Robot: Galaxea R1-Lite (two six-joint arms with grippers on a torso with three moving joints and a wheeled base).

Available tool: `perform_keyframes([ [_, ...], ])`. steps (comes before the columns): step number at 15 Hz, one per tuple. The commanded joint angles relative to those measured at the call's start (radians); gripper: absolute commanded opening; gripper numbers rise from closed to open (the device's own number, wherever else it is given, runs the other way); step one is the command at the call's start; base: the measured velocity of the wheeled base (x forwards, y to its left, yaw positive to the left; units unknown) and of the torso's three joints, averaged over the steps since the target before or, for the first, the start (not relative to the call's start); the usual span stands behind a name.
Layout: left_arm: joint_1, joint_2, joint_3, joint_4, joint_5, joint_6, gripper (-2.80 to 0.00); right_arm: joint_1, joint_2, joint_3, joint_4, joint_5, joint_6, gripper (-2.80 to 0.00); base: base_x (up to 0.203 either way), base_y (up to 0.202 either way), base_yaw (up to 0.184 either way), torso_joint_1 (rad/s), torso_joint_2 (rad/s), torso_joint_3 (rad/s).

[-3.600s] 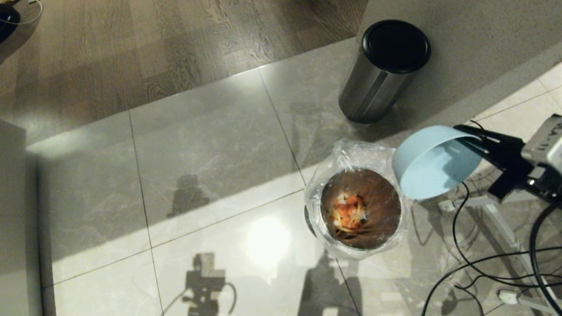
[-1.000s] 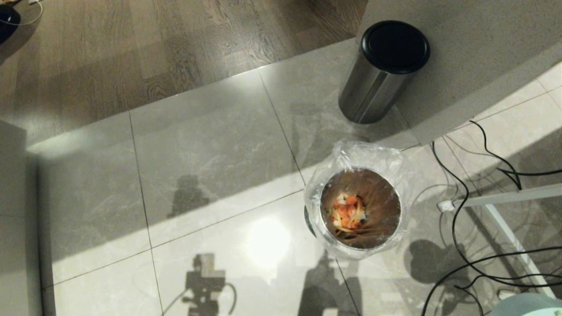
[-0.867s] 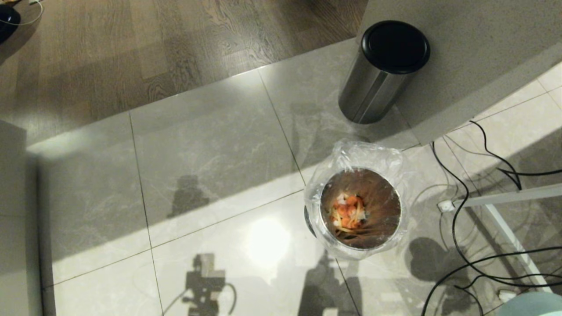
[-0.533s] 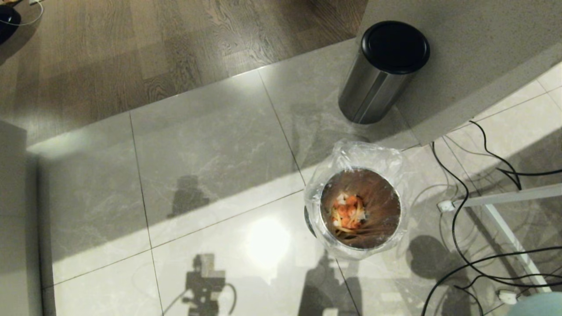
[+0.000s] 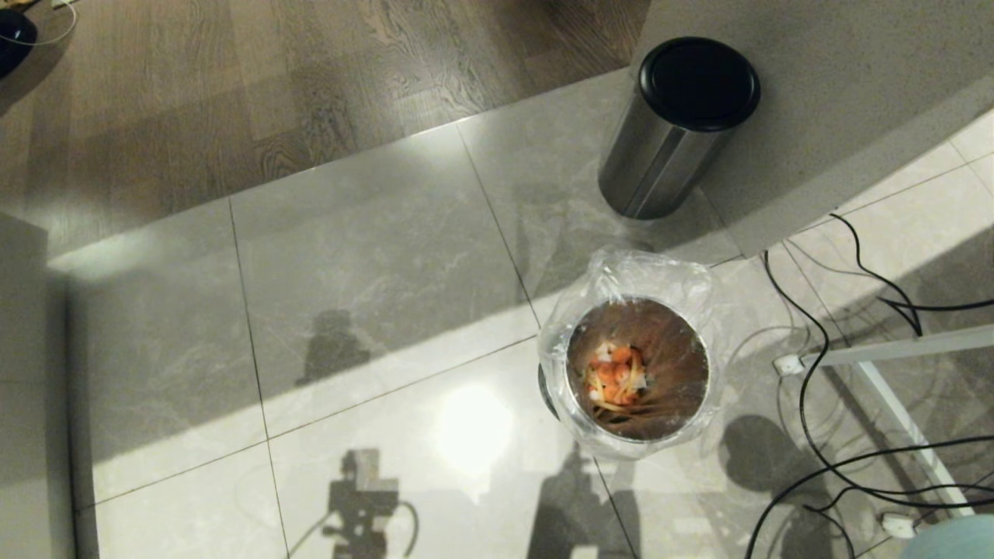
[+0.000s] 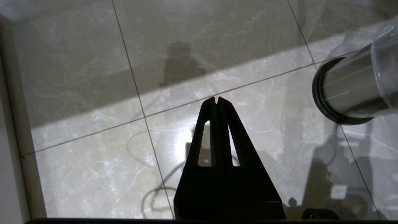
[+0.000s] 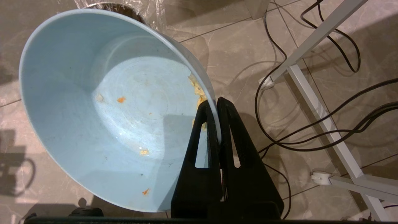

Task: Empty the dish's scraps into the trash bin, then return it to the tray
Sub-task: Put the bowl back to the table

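One blue bowl (image 7: 102,109), one lined bin (image 5: 637,373), one steel can (image 5: 675,132), two grippers: left gripper (image 6: 216,100), right gripper (image 7: 214,104).

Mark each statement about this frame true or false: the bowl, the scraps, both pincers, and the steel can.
1. The right pincer is clamped on the rim of the pale blue bowl. True.
2. The blue bowl is still heaped with carrot sticks. False: only a few small orange and yellow specks cling to its inside.
3. The carrot scraps lie inside the bag-lined trash bin. True.
4. The left pincer is holding a plate. False: it is shut on nothing, above the tiled floor.
5. The steel cylinder bin stands with its lid off. False: its black lid is on.
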Motion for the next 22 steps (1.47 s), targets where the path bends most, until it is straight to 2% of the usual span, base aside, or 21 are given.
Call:
perform_keyframes([
  [1, -0.001, 0.001, 0.0, -0.001, 0.0, -0.001, -2.8, 0.0, 0.002, 0.0, -0.001, 0.0, 0.0, -2.8, 0.0, 0.0, 0.0, 0.0, 0.0, 0.0],
  [22, 0.0, 0.001, 0.0, -0.001, 0.002, 0.0, -2.8, 0.0, 0.002, 0.0, -0.001, 0.0, 0.0, -2.8, 0.0, 0.0, 0.0, 0.0, 0.0, 0.0],
])
